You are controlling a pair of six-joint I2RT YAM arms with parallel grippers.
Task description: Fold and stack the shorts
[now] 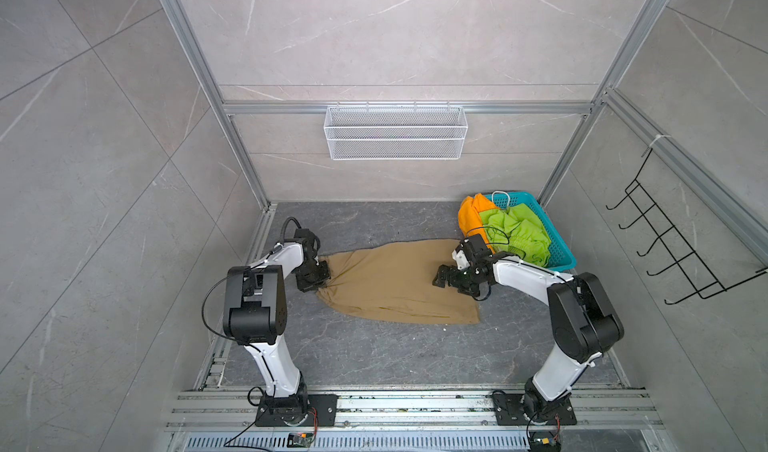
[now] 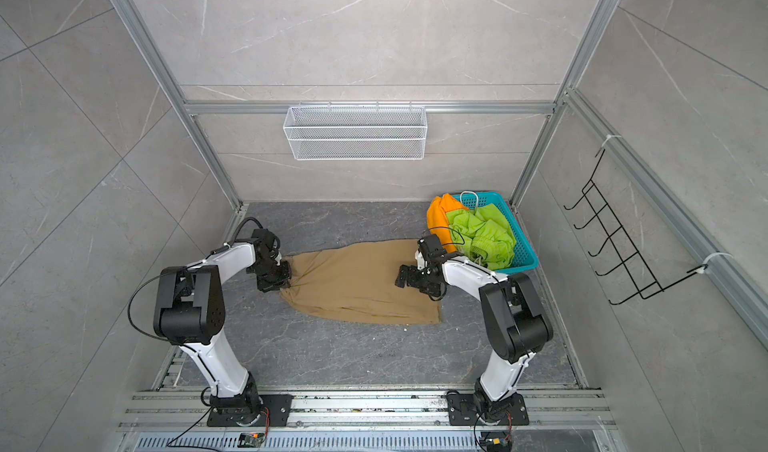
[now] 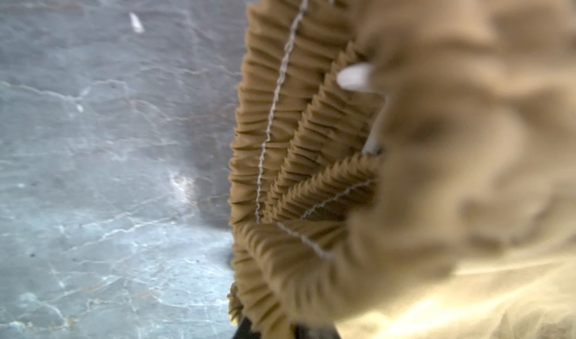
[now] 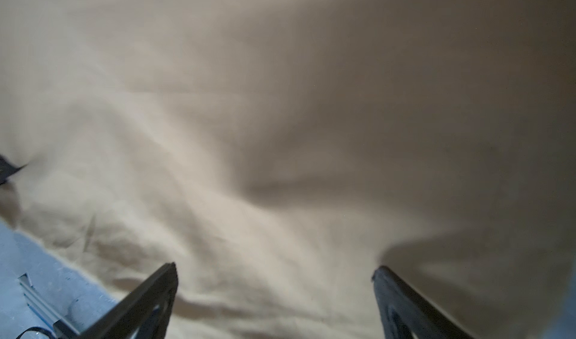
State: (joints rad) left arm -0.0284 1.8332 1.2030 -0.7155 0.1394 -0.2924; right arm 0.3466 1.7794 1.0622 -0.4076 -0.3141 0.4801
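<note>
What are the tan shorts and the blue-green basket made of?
The tan shorts look like soft, matte woven cloth, maybe cotton: they wrinkle, and the waistband bunches into tiny pleats. The teal basket looks like smooth, hard plastic: it has an even bright colour and rows of small holes in its wall.

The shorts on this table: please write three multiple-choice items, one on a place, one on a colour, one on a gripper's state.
1. Where are the green shorts? A. in the teal basket B. on the black hooks C. in the white wire basket
2. What colour are the shorts spread on the table? A. orange B. khaki C. green
3. How is the right gripper? A. shut on fabric B. open over the khaki shorts C. out of view
Key: 1 A, heaped inside it. 2 B, khaki cloth lies spread. 3 B, the right wrist view shows its fingers apart.
</note>
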